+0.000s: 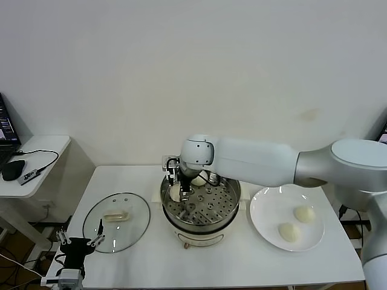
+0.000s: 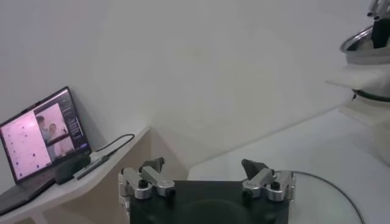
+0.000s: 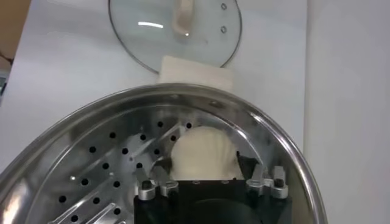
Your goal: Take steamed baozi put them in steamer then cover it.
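baozi [image 3: 203, 152] between right claw [image 3: 207, 173] fingers, steamer [image 3: 91, 122]

A white plate [image 1: 263, 225] is sitting on the white table [image 1: 242, 266], toward its right side. Beside the table, a small white side desk [image 1: 42, 148] is standing against the wall. A laptop [image 2: 39, 137] is resting open on it with its screen glowing. A dark mouse [image 1: 12, 170] and a cable [image 1: 45, 158] are lying next to it.

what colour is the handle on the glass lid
Cream, a rectangular plastic handle on the clear lid; the head view shows it best.
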Tool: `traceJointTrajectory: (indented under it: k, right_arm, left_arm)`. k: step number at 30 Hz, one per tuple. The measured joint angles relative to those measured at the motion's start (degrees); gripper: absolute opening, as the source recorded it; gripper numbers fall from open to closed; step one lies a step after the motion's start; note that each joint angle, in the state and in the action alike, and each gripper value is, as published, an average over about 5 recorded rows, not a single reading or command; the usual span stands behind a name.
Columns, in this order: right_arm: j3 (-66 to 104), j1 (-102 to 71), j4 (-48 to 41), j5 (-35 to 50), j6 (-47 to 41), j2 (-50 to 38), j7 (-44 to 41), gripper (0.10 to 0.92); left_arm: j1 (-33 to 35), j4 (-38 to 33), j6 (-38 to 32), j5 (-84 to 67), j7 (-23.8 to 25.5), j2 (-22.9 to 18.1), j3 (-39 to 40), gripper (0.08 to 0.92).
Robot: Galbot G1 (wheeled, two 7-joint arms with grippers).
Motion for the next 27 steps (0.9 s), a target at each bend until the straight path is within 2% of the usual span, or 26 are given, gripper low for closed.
traceJointTrajectory:
  k: [6,12,27]
  right_arm:
    - [-0.5,3.3,3.2,-0.2,0.3,-3.2,-2.9,0.822]
    - [-1.5,8.5,8.8,-2.0,2.3,-10.0,-7.5,0.823]
    - [-0.9,12.2,21.1,-14.4,13.0,-36.6,-18.5,0.823]
  left_arm:
    - [0.1,-0.2,0.0,0.0,0.1,0.3,0.0,0.823]
    - [0.1,-0.3,0.2,0.0,0.2,0.9,0.4,0.823]
    - [0.9,-1.2,0.4,0.9,0.6,1.3,2.1,0.823]
